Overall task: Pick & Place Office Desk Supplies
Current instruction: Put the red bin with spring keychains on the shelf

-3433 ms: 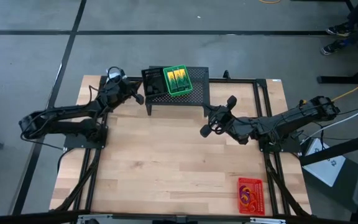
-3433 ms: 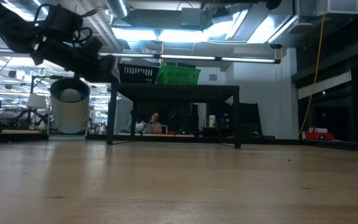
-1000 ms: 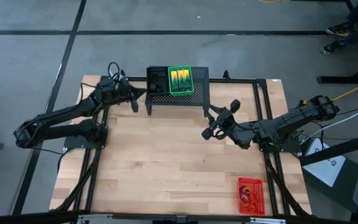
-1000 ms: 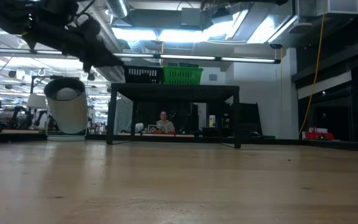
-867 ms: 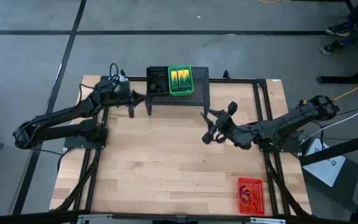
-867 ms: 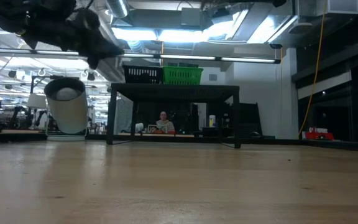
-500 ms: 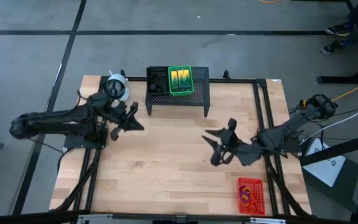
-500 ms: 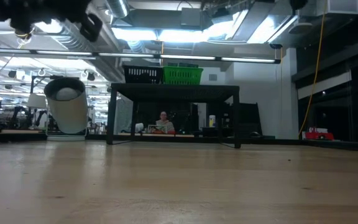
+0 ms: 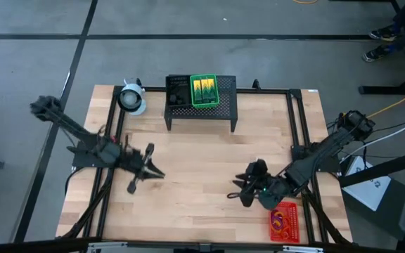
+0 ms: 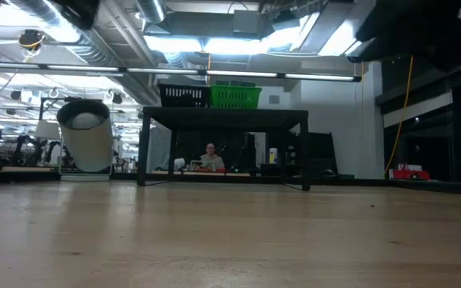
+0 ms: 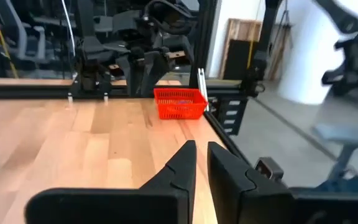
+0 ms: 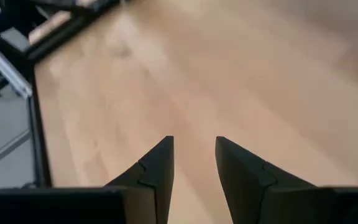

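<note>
I see bare wooden table (image 9: 195, 190), both grippers empty: left gripper (image 9: 146, 171) slightly parted, right gripper (image 9: 243, 191) parted. Red tray (image 9: 284, 221) at near right corner; green tray (image 9: 204, 91) atop the mesh stand (image 9: 227, 105).

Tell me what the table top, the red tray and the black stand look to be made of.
Table top: pale wood, probably butcher-block, going by the visible strips and grain, satin sheen. Red tray: likely plastic, with a fine grid of holes in its walls, matte. Black stand: probably metal, perforated top on thin straight legs, dark matte finish.
</note>
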`<state>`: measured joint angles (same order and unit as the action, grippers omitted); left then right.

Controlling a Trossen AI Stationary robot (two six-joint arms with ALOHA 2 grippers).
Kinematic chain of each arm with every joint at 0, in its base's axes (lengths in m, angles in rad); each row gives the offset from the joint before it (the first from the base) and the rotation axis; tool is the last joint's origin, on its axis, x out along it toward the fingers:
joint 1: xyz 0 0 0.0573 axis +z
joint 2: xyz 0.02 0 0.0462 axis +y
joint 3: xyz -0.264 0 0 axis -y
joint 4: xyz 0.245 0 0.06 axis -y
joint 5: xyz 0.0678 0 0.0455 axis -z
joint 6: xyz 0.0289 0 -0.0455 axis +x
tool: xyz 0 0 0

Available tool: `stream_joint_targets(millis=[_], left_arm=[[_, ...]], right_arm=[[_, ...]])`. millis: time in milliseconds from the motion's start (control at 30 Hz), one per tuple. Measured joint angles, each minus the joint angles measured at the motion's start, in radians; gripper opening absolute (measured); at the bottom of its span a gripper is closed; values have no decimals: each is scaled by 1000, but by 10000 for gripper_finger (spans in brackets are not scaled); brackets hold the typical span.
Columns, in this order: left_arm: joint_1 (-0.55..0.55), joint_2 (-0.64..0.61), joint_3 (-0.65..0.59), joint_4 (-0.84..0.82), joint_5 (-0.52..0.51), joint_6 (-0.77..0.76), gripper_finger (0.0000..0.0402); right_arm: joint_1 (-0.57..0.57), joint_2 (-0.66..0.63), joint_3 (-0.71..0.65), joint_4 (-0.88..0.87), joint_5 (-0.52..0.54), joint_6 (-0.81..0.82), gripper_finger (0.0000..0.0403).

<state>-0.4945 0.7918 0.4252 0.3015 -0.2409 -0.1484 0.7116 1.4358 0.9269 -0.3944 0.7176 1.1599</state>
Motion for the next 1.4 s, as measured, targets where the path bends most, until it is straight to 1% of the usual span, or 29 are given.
stream_joint_targets(millis=[67, 133, 200, 300, 367, 467, 533, 567, 633, 700, 867, 967, 1133, 1233, 1333, 1400], left_arm=[[-89, 49, 0, 40, -106, 21, 44], [-163, 97, 0, 81, -180, 25, 54], [-222, 148, 0, 132, -229, 24, 67], [-294, 233, 0, 198, -267, 8, 87], [-334, 300, 0, 254, -300, 6, 101], [-388, 411, 0, 351, -391, 9, 118], [-412, 482, 0, 422, -433, 35, 127], [-422, 512, 0, 452, -444, 51, 130], [-432, 556, 0, 501, -443, 73, 137], [-433, 580, 1, 528, -439, 75, 141], [-433, 599, 1, 534, -440, 73, 146], [-433, 599, 1, 532, -440, 58, 144], [-433, 599, 1, 532, -440, 36, 144], [-433, 599, 1, 509, -440, 21, 144], [-433, 599, 1, 491, -440, 8, 143], [-433, 599, 1, 478, -439, -2, 144]], right_arm=[[16, 23, 31, -42, -34, 53, 120], [34, 41, 79, -113, -63, 106, 120], [51, 53, 133, -221, -105, 180, 120], [78, 73, 234, -428, -190, 326, 120], [99, 101, 308, -610, -272, 444, 120], [128, 169, 417, -863, -452, 617, 120], [151, 216, 482, -985, -568, 709, 120], [166, 238, 512, -1016, -607, 749, 120], [199, 270, 551, -1032, -657, 810, 121], [233, 294, 577, -1027, -678, 874, 121], [328, 339, 592, -1015, -748, 1057, 121], [360, 356, 592, -959, -793, 1078, 121], [360, 394, 592, -938, -806, 1084, 121], [368, 426, 592, -939, -846, 1089, 121], [373, 458, 592, -948, -915, 1101, 121], [381, 476, 592, -950, -937, 1109, 121]])
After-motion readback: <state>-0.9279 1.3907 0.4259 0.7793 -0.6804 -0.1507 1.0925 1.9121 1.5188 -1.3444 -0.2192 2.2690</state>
